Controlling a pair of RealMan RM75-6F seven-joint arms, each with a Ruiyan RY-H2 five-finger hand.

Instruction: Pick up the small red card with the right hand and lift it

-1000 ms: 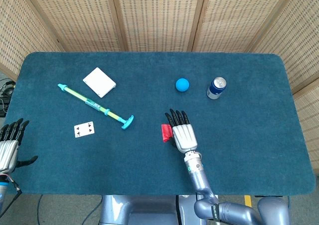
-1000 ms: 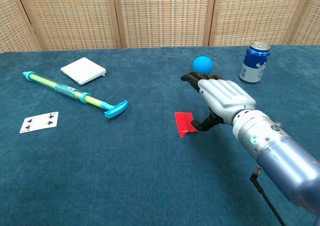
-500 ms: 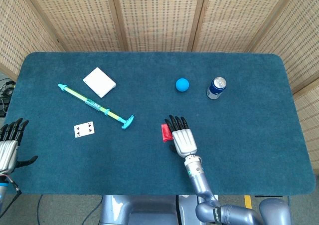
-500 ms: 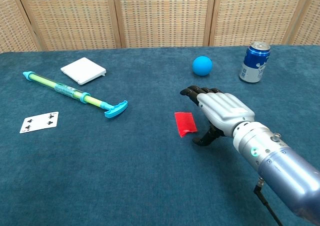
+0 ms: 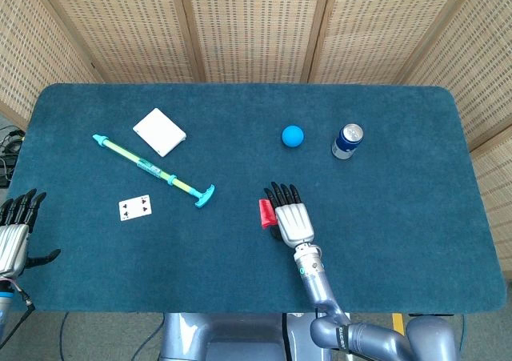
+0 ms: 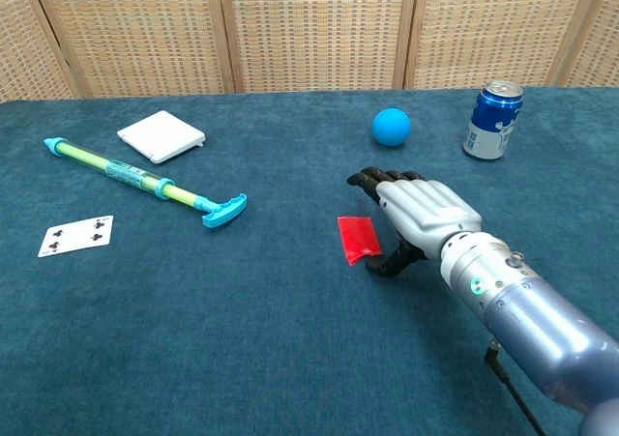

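Note:
The small red card (image 5: pixel 265 213) (image 6: pixel 357 238) lies flat on the blue cloth near the table's middle. My right hand (image 5: pixel 290 218) (image 6: pixel 418 214) is just to the card's right, palm down, fingers stretched out. Its thumb reaches toward the card's near right edge; whether it touches the card I cannot tell. Nothing is held in it. My left hand (image 5: pixel 16 231) hangs open off the table's left edge, seen only in the head view.
A blue ball (image 5: pixel 293 136) (image 6: pixel 391 126) and a blue can (image 5: pixel 347 141) (image 6: pixel 493 119) stand beyond the right hand. A turquoise-and-yellow stick (image 5: pixel 152 170) (image 6: pixel 145 181), a white box (image 5: pixel 159 132) (image 6: pixel 161 135) and a playing card (image 5: pixel 134 207) (image 6: pixel 76 235) lie to the left.
My right hand came down a little toward the table. The red card has stayed in place on the cloth.

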